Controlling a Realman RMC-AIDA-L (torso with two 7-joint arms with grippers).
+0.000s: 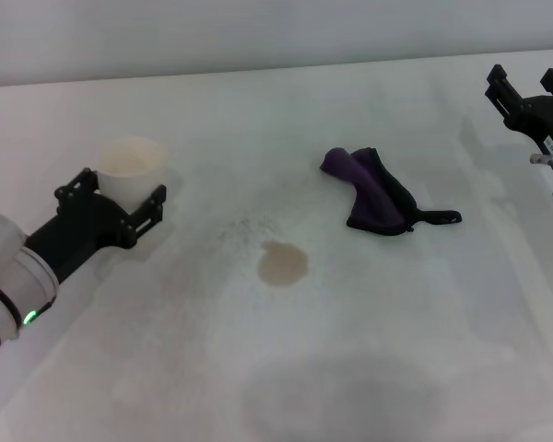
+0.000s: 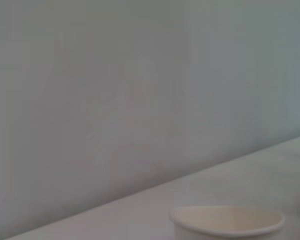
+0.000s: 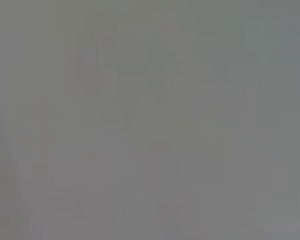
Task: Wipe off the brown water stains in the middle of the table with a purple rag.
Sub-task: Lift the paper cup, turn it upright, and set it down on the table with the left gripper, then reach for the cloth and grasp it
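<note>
The brown water stain (image 1: 283, 262) is a small tan oval blot in the middle of the white table (image 1: 396, 350). The purple rag (image 1: 373, 191) lies crumpled on the table to the right of and beyond the stain, with its black loop trailing right. My left gripper (image 1: 118, 191) is at the left. It has a finger on each side of a white paper cup (image 1: 129, 164). I cannot tell whether the fingers touch the cup. The cup's rim also shows in the left wrist view (image 2: 227, 220). My right gripper (image 1: 527, 85) is open and empty at the far right, well clear of the rag.
Faint grey speckles (image 1: 244, 230) lie just beyond the stain. The table's far edge meets a pale wall (image 1: 258, 37). The right wrist view shows only a blank grey surface.
</note>
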